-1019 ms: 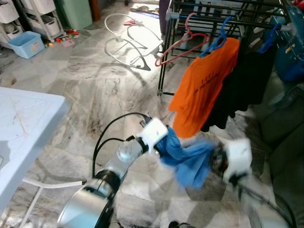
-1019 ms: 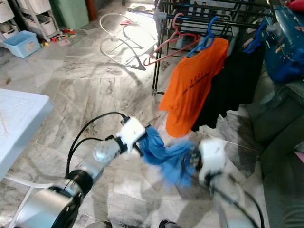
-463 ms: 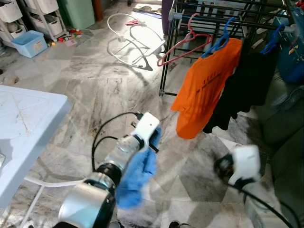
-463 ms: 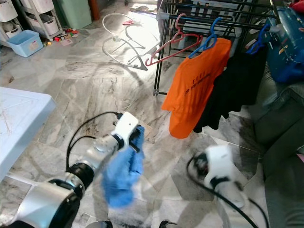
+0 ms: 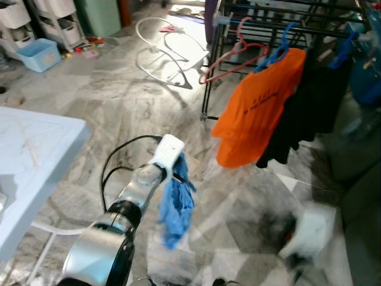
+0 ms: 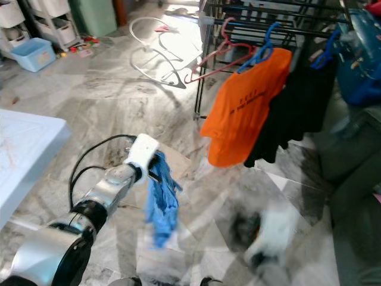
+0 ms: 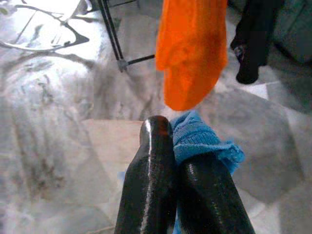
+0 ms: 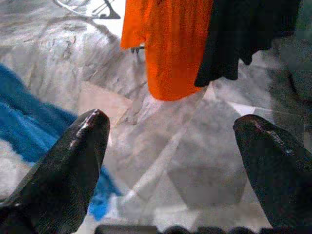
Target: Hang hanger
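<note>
Your left gripper point(image 7: 170, 146) is pinched tight on a blue cloth point(image 5: 176, 205) dangling over the marble floor, well short of the drying rack point(image 5: 262, 27). Your right gripper point(image 8: 170, 141) is spread wide, holding nothing. An orange shirt point(image 5: 256, 113) and black garment point(image 5: 309, 101) already hang there; your cloth's hanging is all still left, and I can't make out a hanger in it.

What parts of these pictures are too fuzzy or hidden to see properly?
- Right gripper: a white blur in both eye views; its open fingers are clear in the right wrist view.
- Blue cloth: the left gripper pinches it; no hanger can be made out in it.
- Black shirt: partly behind the orange shirt.
</note>
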You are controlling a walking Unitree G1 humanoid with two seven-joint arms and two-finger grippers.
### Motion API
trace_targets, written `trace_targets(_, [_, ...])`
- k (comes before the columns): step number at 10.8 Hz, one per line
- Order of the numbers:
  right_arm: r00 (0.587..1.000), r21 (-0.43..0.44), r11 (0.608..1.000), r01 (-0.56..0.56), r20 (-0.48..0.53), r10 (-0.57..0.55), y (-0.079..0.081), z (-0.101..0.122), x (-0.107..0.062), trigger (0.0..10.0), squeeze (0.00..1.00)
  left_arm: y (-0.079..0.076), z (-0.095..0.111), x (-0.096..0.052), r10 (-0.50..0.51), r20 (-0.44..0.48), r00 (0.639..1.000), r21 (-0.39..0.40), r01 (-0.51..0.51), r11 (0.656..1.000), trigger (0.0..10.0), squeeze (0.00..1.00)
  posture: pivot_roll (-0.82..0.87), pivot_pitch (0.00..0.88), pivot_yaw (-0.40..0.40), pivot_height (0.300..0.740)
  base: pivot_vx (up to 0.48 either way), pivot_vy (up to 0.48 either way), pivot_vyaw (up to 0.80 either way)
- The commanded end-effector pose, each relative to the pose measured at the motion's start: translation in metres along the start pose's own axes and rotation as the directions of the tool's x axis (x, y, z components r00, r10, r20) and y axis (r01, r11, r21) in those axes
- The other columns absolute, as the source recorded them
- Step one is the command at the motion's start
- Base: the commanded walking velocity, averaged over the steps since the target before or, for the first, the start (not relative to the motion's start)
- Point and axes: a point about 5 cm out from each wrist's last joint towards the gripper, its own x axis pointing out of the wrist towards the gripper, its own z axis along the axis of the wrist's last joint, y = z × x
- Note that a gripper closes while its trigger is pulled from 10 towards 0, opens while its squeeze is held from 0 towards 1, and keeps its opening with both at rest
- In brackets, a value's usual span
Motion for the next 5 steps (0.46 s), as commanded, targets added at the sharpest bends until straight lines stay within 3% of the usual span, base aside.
trace_targets(1, [0.998, 0.006, 1.0, 0.024, 0.051, -0.024, -0.001, 0.009, -0.002, 10.0, 1.0, 0.001, 0.002, -0.001, 0.046, 0.038, 0.998, -0.035, -0.045, 0.998, 0.0, 0.0, 0.01, 0.076, -0.016, 0.74, 0.0, 0.0, 0.0])
trace_targets(2, [0.992, 0.079, 0.993, 0.093, 0.075, -0.099, -0.004, 0.011, -0.001, 10.0, 1.0, 0.0, -0.002, -0.004, 0.046, 0.045, 0.998, -0.095, -0.042, 0.995, 0.0, 0.0, 0.02, 0.071, -0.026, 0.74, 0.0, 0.0, 0.0])
trace_targets(3, [0.971, 0.142, 0.973, 0.181, 0.129, -0.2, -0.012, 0.022, 0.003, 10.0, 1.0, -0.005, -0.005, -0.007, 0.022, 0.079, 0.997, -0.119, -0.013, 0.993, 2.7, 0.0, 0.02, 0.074, -0.035, 0.74, 0.0, 0.0, 0.0])
trace_targets(4, [0.953, 0.177, 0.96, 0.219, 0.171, -0.249, -0.018, 0.03, 0.006, 10.0, 1.0, -0.007, -0.008, -0.008, 0.017, 0.072, 0.997, -0.164, -0.005, 0.986, 10.0, 0.0, 0.02, 0.074, -0.034, 0.74, 0.0, 0.0, 0.0])
trace_targets(5, [0.935, 0.216, 0.938, 0.273, 0.171, -0.311, -0.025, 0.031, 0.008, 10.0, 1.0, -0.011, -0.006, -0.006, 0.025, 0.076, 0.997, -0.201, -0.01, 0.98, 10.0, 0.0, 0.01, 0.071, -0.041, 0.74, 0.0, 0.0, 0.0])
